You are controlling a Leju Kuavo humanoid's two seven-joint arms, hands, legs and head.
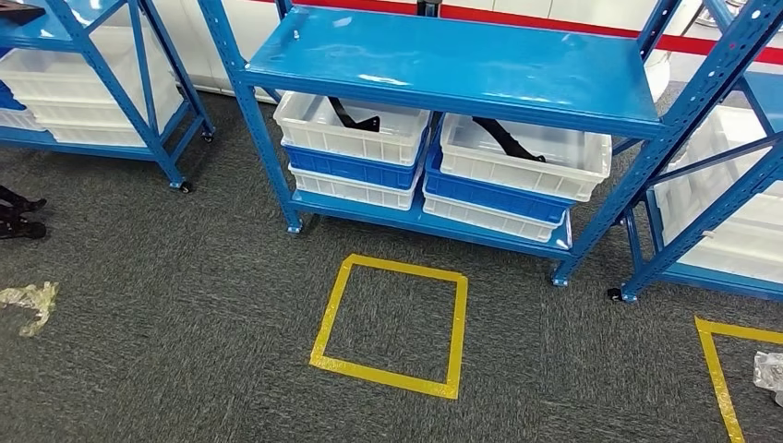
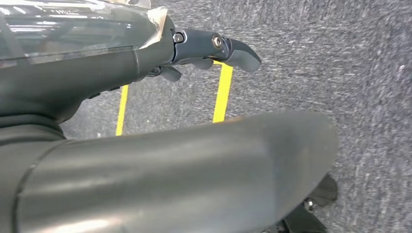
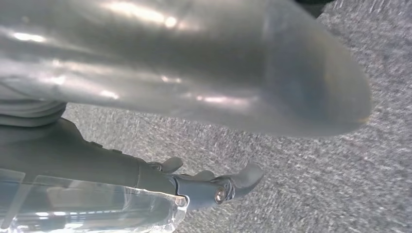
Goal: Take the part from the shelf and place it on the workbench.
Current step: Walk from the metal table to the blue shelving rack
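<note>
A blue shelf rack (image 1: 443, 65) stands ahead on grey carpet. On its lower shelf sit two stacks of white and blue bins. The left top bin (image 1: 355, 125) holds a black part (image 1: 354, 115). The right top bin (image 1: 526, 152) holds another black part (image 1: 508, 138). My left hand (image 2: 209, 48) hangs above the carpet with its fingers apart and nothing in it. My right hand (image 3: 214, 182) also hangs over bare carpet, fingers apart and empty.
A yellow tape square (image 1: 392, 323) marks the floor in front of the rack; another yellow tape outline (image 1: 720, 369) lies at the right. More blue racks with white bins stand at left (image 1: 102, 74) and right (image 1: 729, 185). Crumpled plastic (image 1: 30, 300) lies on the left floor.
</note>
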